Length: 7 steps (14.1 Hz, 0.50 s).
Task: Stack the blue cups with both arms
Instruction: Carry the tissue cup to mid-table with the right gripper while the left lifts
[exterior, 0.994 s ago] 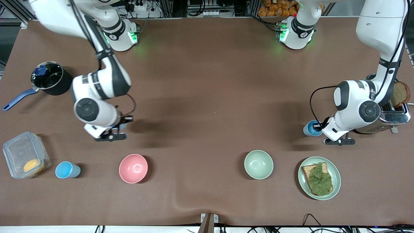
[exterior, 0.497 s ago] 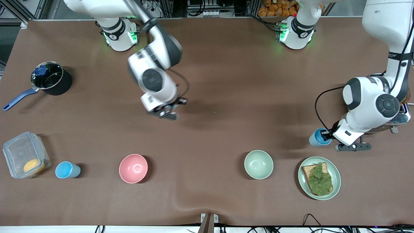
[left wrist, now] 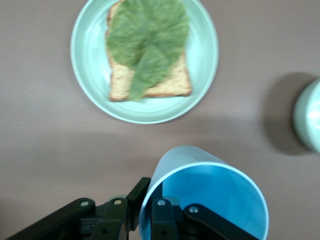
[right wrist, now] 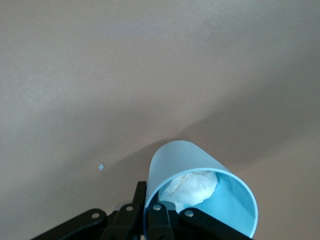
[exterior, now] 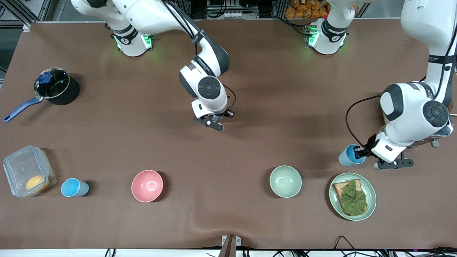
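1. Left wrist view: the left gripper pinches the rim of a blue cup, one finger inside, one outside; the cup hangs above the table beside the sandwich plate.
2. The right gripper clamps a paler cup the same way, over mid-table.
3. A third cup stands beside the plastic container.

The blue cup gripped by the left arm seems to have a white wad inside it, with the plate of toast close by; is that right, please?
Not quite: the blue cup held by the left gripper is empty inside, as the left wrist view shows. The plate of toast is indeed close by.
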### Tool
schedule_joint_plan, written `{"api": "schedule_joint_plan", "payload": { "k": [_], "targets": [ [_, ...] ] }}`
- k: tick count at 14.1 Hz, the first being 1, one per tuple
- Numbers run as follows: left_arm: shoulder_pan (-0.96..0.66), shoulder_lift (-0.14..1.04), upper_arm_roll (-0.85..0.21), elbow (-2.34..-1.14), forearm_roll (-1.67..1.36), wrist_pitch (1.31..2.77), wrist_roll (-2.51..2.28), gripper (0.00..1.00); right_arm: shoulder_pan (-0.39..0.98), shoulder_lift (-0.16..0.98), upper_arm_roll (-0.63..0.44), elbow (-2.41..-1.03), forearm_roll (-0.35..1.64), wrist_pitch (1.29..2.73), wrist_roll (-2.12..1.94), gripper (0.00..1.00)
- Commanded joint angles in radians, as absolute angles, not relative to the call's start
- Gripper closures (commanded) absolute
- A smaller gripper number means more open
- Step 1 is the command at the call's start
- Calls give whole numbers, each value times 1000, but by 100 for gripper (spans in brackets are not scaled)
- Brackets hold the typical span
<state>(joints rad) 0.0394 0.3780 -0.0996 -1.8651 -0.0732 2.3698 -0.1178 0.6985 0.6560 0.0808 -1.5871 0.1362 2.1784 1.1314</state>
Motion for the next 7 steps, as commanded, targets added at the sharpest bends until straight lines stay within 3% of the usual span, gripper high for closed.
{"api": "schedule_joint_plan", "payload": {
  "k": [1, 5, 6, 7],
  "targets": [
    [38, 301, -187, -1879, -87, 2336, -253, 100, 706, 669, 71, -1548, 156, 2175, 1157, 100],
    [37, 239, -322, -1873, -87, 2270, -428, 100, 721, 693, 71, -1548, 158, 2252, 1155, 100],
    [37, 235, -363, -1871, -87, 2261, -472, 100, 721, 698, 71, -1548, 156, 2253, 1157, 90],
    [37, 235, -403, -1870, -83, 2261, -524, 100, 721, 698, 71, -1548, 155, 2252, 1155, 45]
  ]
}}
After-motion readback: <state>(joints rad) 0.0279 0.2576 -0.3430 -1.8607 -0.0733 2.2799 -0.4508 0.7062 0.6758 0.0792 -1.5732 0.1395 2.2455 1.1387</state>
